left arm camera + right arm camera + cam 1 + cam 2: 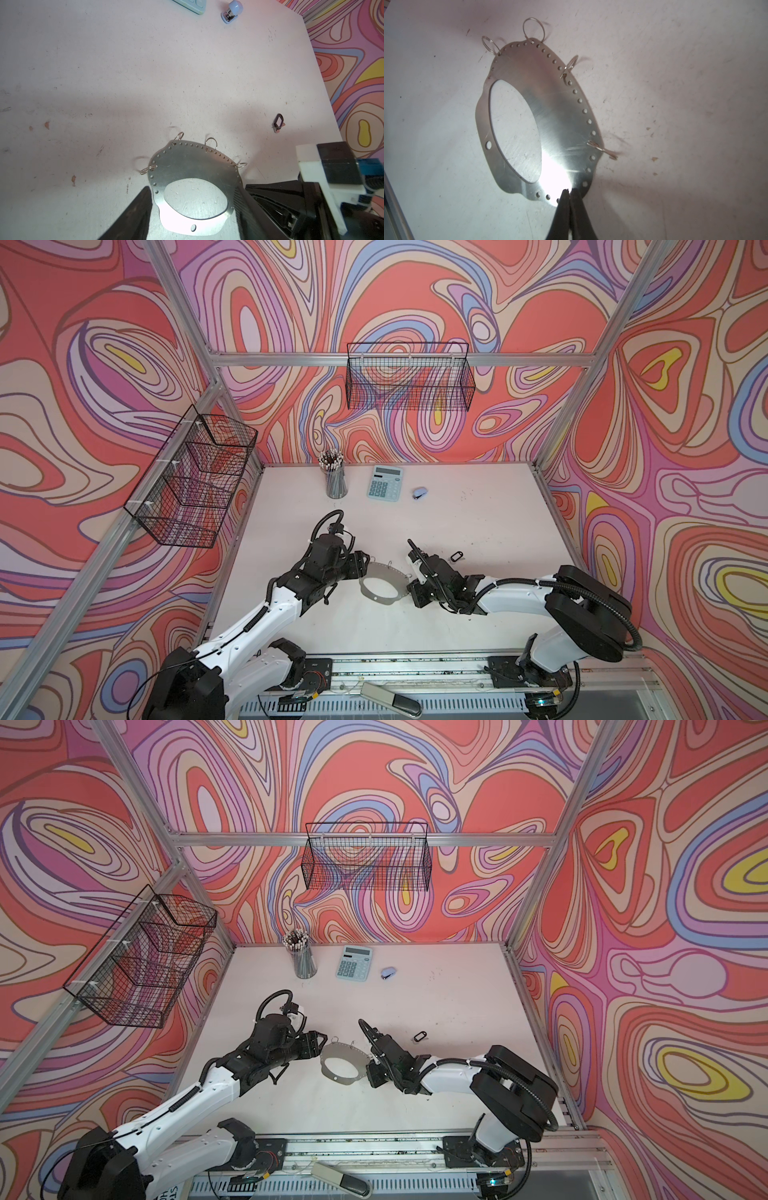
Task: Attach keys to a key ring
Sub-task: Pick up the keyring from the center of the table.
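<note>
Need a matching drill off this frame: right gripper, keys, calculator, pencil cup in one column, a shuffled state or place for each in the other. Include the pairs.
Column 1
1. right gripper
2. keys
3. calculator
4. pencil cup

Column 2
A. pale blue, lying flat near the back wall
B. shut on the rim of the key ring
C. loose on the table, apart from the key ring
D. upright, full of pencils

Pairs: 1-B, 2-C, 3-A, 4-D
</note>
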Available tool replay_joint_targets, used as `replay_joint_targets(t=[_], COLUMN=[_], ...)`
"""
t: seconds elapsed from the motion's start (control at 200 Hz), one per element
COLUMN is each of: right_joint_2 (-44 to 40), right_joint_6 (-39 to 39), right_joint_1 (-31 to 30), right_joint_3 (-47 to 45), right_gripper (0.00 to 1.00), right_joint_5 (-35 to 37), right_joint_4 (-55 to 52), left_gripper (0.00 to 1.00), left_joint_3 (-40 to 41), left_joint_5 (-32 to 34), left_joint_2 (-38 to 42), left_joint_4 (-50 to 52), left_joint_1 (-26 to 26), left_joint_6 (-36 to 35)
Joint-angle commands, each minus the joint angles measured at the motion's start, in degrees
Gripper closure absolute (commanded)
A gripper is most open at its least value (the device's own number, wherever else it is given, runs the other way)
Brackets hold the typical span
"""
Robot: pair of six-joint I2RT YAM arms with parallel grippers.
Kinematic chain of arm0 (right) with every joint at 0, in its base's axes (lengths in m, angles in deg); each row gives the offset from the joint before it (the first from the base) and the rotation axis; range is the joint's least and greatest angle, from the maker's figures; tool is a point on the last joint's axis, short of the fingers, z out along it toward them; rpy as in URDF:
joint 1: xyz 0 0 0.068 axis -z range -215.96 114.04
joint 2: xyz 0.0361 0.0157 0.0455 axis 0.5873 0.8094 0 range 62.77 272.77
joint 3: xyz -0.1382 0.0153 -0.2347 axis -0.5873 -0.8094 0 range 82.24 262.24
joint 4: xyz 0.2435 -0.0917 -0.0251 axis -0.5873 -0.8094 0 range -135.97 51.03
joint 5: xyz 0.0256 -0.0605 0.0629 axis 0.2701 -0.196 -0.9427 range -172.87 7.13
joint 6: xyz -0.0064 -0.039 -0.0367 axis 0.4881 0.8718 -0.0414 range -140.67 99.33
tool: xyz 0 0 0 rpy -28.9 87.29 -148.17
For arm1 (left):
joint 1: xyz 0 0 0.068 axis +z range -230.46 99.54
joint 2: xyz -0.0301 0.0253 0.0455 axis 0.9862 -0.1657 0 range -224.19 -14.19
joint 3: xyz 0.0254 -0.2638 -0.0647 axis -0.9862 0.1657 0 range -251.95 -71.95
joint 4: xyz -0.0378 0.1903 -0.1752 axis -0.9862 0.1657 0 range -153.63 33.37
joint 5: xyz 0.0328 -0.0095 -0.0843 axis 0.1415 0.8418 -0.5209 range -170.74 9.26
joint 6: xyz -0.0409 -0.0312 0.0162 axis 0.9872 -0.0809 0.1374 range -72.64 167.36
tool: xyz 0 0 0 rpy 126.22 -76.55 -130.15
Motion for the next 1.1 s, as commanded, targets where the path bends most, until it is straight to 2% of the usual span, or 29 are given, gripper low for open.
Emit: replay_joint_targets(t=[0.0,0.19,0.436,0.661,0.846,0.957,1.097], right_joint_2=[-4.72,-15.21,-19.04,-19.26,-20.15,-20.16,-18.93], right_joint_6=[1.8,7.31,15.36,18.43,12.06,6.72,0.69], right_joint_1=[-0.2,-0.17,-0.07,2.49,9.05,12.28,13.33], right_joint_3=[-0.13,0.02,6.15,12.26,12.27,12.02,12.39], right_gripper=[1.0,1.0,1.0,1.0,1.0,1.0,1.0], right_joint_5=[2.37,4.96,4.93,-2.34,-13.65,-19.79,-25.98], right_joint_4=[0.61,6.16,12.97,20.31,33.01,40.53,48.68], left_gripper=[0.34,0.34,0.34,0.35,0.35,0.39,0.4], left_joint_3=[-1.16,-4.65,-12.0,-19.38,-20.2,-19.72,-19.46], left_joint_5=[-0.68,-2.55,-5.79,-8.14,-11.21,-18.18,-28.84], left_joint_2=[1.39,2.52,3.24,3.11,5.61,6.48,4.82], left_joint_4=[1.09,-0.61,-3.45,-5.03,-10.63,-16.64,-26.89], left_joint_1=[0.31,0.32,0.25,0.25,0.76,3.24,4.63], left_joint_6=[-0.22,0.47,-0.79,-4.16,-5.93,-3.8,0.35])
